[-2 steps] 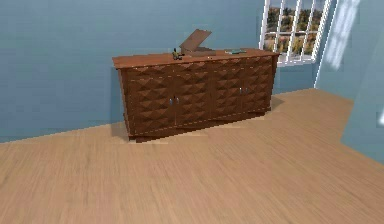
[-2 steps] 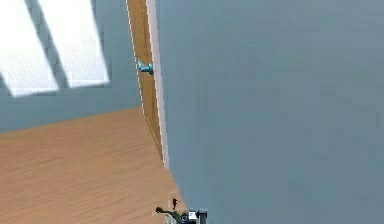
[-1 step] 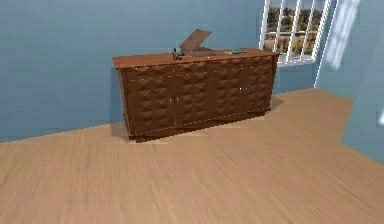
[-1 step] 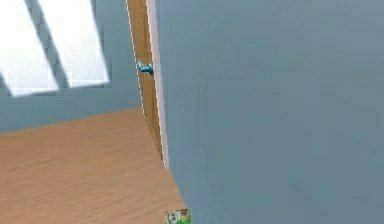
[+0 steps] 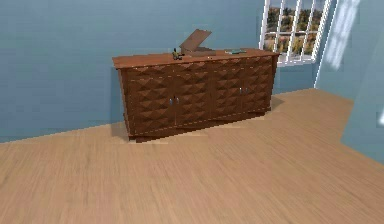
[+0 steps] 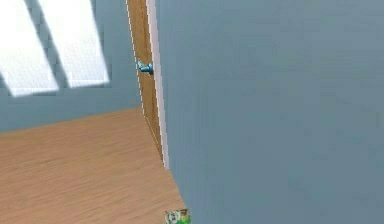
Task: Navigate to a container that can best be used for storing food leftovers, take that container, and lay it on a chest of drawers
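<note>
A long brown wooden chest of drawers (image 5: pixel 198 92) with a diamond-patterned front stands against the blue wall in the forward view, a little above the middle. On its top lie a tilted brown flat piece (image 5: pixel 195 41) and a few small dark items (image 5: pixel 233 50) that are too small to name. At the arm side view's bottom edge sits a small green and tan object (image 6: pixel 177 216) on the floor, at the foot of a blue wall.
A white-framed window (image 5: pixel 294 28) is at the forward view's upper right, beside a blue wall corner (image 5: pixel 340 50). Wood floor (image 5: pixel 190 175) spreads wide before the chest. In the arm side view a wooden door (image 6: pixel 146 75) with a blue handle (image 6: pixel 145 68) meets a near blue wall (image 6: pixel 280 110).
</note>
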Controlling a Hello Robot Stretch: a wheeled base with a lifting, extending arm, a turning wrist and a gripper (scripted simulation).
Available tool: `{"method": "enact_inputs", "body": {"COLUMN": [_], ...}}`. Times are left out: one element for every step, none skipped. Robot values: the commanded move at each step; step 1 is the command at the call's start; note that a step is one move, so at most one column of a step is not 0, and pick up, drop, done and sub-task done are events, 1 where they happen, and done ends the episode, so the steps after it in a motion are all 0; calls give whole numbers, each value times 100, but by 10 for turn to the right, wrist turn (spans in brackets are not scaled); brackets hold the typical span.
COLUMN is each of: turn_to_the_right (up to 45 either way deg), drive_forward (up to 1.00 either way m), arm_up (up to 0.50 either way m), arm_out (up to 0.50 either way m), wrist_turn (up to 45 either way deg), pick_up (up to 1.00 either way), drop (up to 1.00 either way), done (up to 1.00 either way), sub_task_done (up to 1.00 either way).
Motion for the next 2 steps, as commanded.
{"method": "enact_inputs", "body": {"turn_to_the_right": [0, 0], "drive_forward": [0, 0], "arm_up": [10, 50], "arm_out": [0, 0], "wrist_turn": [0, 0], "pick_up": [0, 0], "drop": [0, 0], "done": [0, 0], "sub_task_done": [0, 0]}}
